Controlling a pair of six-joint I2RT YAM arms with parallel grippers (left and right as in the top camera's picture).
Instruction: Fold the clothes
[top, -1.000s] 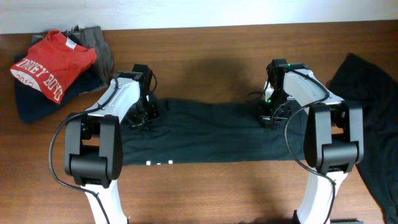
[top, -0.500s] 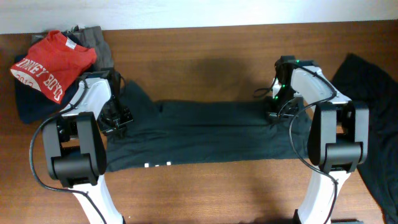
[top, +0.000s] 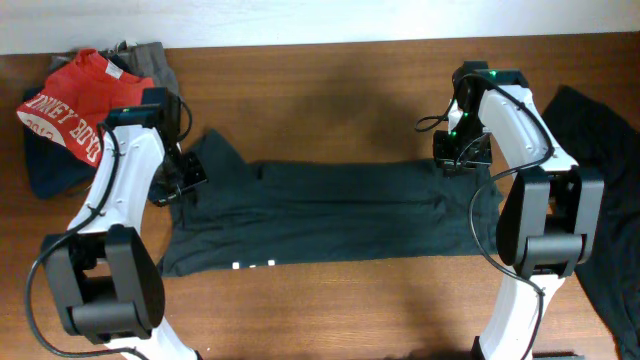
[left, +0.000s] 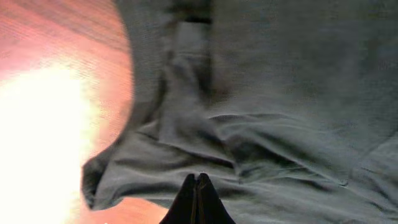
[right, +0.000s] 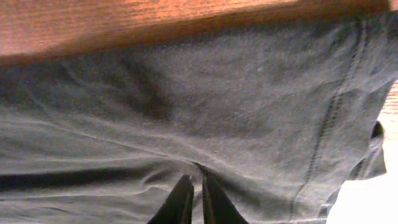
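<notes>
Worktop (top: 330, 100) holds the black T-shirt (top: 330, 215); left pincer (left: 196, 180) shut but empty above it, right pincer (right: 194, 179) slightly apart.

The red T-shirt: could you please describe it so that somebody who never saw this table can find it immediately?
On the wooden table, go to the far left corner. The red T-shirt lies there, over a navy garment and beside a grey garment. It alone is red, with white lettering; the black T-shirt lies mid-table.
</notes>
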